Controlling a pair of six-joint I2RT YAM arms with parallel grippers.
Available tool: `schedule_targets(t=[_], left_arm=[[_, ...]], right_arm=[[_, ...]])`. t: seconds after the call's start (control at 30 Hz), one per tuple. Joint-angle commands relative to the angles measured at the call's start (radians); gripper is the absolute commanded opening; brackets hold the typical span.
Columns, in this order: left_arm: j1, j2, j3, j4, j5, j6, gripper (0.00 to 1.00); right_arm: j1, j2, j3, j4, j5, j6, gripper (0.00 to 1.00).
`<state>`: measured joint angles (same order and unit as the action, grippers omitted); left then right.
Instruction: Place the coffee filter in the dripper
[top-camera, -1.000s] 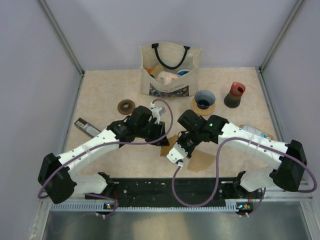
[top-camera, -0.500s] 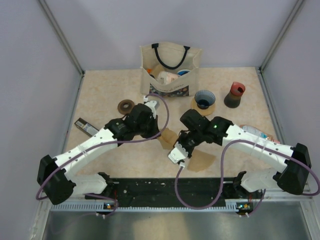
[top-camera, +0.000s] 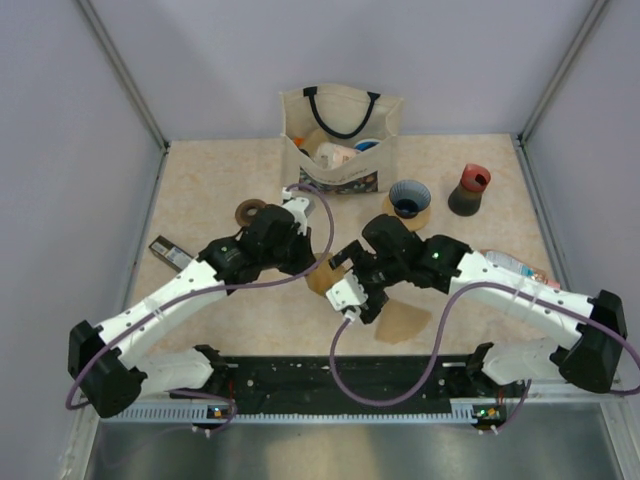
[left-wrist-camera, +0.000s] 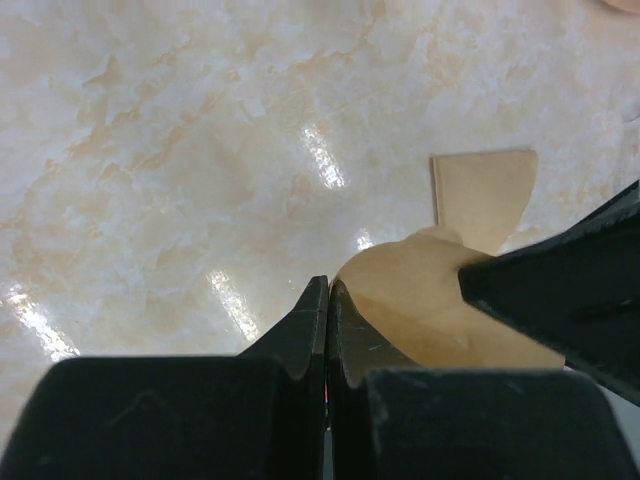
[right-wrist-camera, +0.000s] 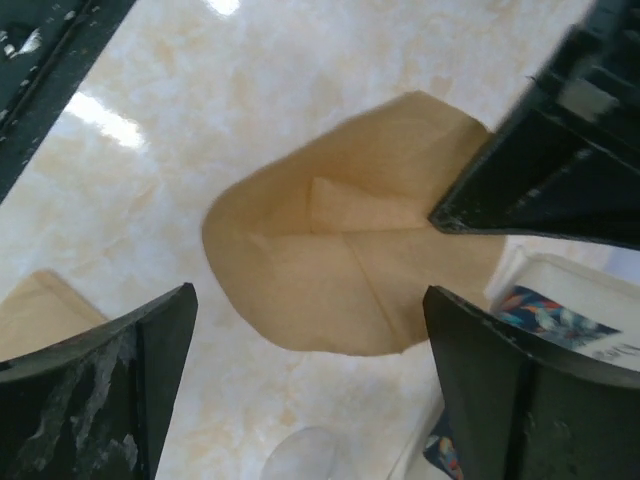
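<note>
Above the table (top-camera: 200, 190), coffee filter (top-camera: 322, 276) in left jaws, curved edge rightward

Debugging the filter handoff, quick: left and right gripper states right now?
Left gripper: closed, pinching the coffee filter.
Right gripper: open, fingers wide apart on either side of the filter, not gripping it.

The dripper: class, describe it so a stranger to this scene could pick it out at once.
Find the cream tote bag at the back of the table. Just right of it, slightly forward, sits the dripper. It is a blue funnel on a flat tan ring, unlike the dark, red-topped grinder to its right.
</note>
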<state>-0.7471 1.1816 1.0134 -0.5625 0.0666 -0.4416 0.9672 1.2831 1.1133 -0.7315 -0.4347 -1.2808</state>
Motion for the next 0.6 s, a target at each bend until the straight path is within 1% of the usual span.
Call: schedule_targets(t=[0.0, 0.07, 0.13, 0.17, 0.2, 0.27, 0.3, 0.33, 0.37, 0.43, 0.5, 0.57], left_arm=[[-0.005, -0.092, 0.016, 0.027, -0.056, 0.011, 0.0], [-0.006, -0.105, 0.014, 0.02, -0.169, 0.001, 0.0], [-0.006, -0.112, 0.01, 0.021, -0.244, -0.019, 0.0], [-0.006, -0.114, 0.007, 0.027, -0.282, -0.028, 0.0], [-0.006, -0.115, 0.007, 0.029, -0.309, -0.042, 0.0], [-0.006, -0.109, 0.01, 0.032, -0.347, -0.061, 0.0], [-0.006, -0.106, 0.014, 0.036, -0.362, -0.072, 0.0], [-0.006, -0.105, 0.017, 0.033, -0.379, -0.089, 0.0], [-0.008, -0.1, 0.022, 0.03, -0.387, -0.1, 0.0], [-0.006, -0.085, 0.033, 0.026, -0.399, -0.127, 0.0], [-0.008, -0.071, 0.036, 0.026, -0.392, -0.14, 0.0], [-0.008, -0.057, 0.039, 0.027, -0.377, -0.141, 0.0]], right_arm=[[0.015, -0.137, 0.01, 0.277, 0.088, 0.254, 0.99], [0.013, -0.217, -0.055, 0.43, 0.155, 0.389, 0.99], [0.011, -0.283, -0.124, 0.574, 0.258, 0.585, 0.99], [0.011, -0.313, -0.159, 0.662, 0.342, 0.71, 0.99], [0.011, -0.339, -0.199, 0.713, 0.429, 0.845, 0.99], [0.008, -0.381, -0.251, 0.776, 0.655, 1.085, 0.99], [0.007, -0.398, -0.276, 0.787, 0.728, 1.18, 0.99], [-0.001, -0.412, -0.294, 0.79, 0.788, 1.313, 0.99], [-0.014, -0.418, -0.315, 0.784, 0.806, 1.409, 0.99], [-0.041, -0.398, -0.322, 0.735, 0.762, 1.584, 0.99], [-0.047, -0.354, -0.305, 0.675, 0.703, 1.672, 0.99], [-0.045, -0.305, -0.282, 0.652, 0.631, 1.721, 0.96]])
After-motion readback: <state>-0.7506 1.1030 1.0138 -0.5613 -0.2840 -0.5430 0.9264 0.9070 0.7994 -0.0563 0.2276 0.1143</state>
